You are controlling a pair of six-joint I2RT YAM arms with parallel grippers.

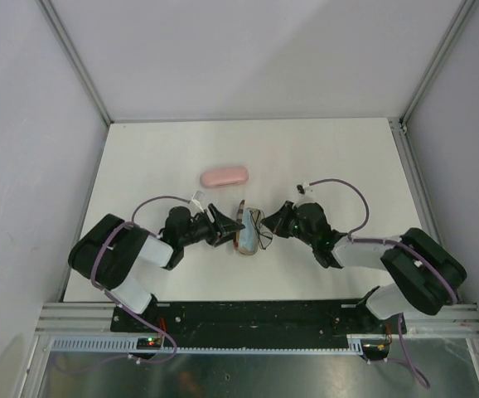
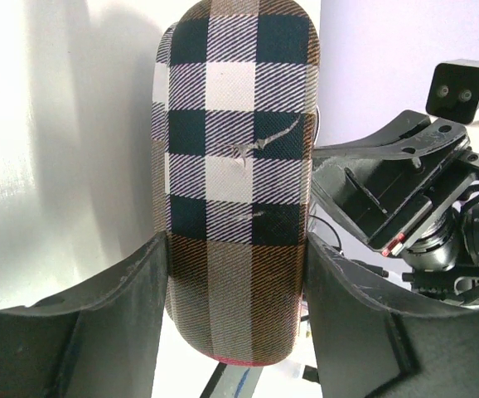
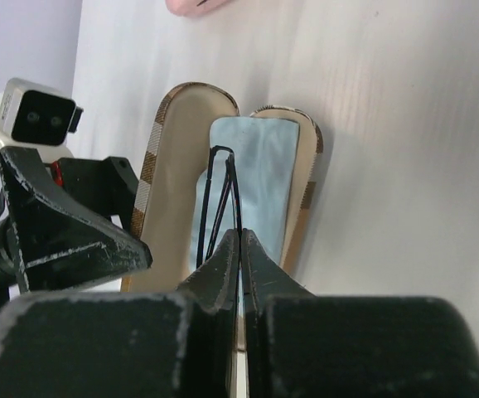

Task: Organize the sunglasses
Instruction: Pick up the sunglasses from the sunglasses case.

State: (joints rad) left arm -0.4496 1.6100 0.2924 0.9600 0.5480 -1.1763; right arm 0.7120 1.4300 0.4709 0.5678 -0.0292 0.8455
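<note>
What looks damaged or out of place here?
The checkered case held in the left end effector has a small tear in its fabric cover, near the middle, with a fainter scuff below it. Nothing else stands out.

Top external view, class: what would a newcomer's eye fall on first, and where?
At the centre of the table, an open checkered case is gripped across its shell by the left claw. The right claw, shut, pinches thin black sunglasses over the light blue cloth inside it. A pink case lies farther back.
</note>
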